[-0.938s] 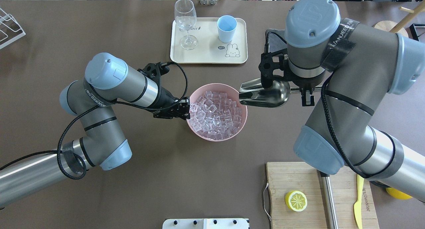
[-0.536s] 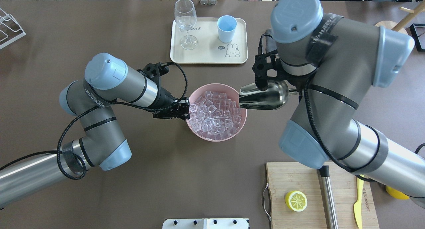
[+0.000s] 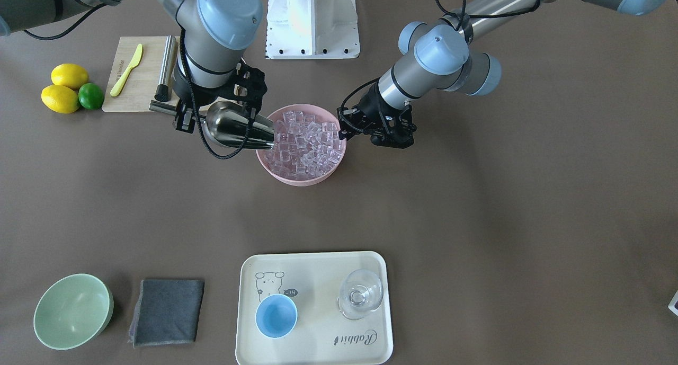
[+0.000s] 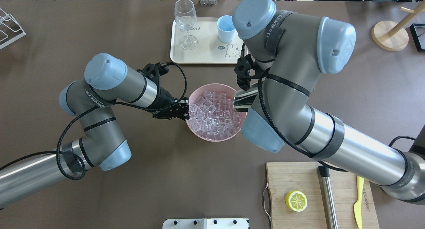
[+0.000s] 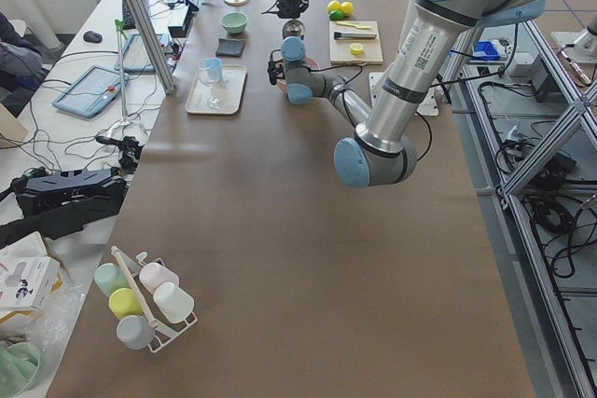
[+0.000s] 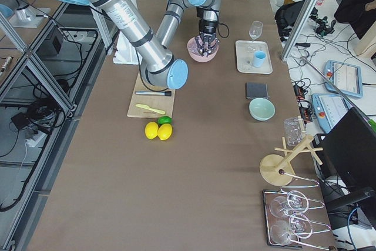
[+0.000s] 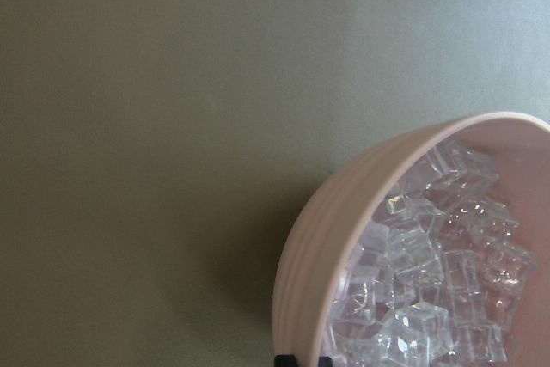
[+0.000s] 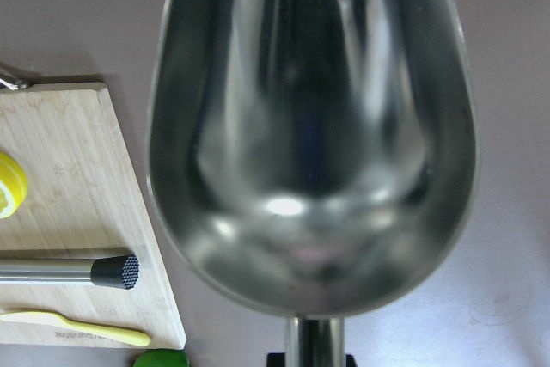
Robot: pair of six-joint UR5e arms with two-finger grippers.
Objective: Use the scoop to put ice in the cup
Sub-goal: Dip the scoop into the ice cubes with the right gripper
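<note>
The scoop [image 3: 238, 127] is grasped by the right pincer [image 3: 180, 114], the rim of the bowl [image 3: 297, 178] by the left pincer [image 3: 342, 126]; a glass [image 3: 360, 295] is stood beside the far cup [image 3: 276, 315].

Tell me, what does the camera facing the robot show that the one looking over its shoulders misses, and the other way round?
Only the front-facing view shows the green bowl, the grey cloth, two whole lemons, a lime and nearly the whole scoop, which from above is mostly hidden under the right arm. Only the overhead view shows the halved lemon and the wooden stand. Both show the pink bowl full of ice, the tray with the blue cup and wine glass, and the cutting board.
</note>
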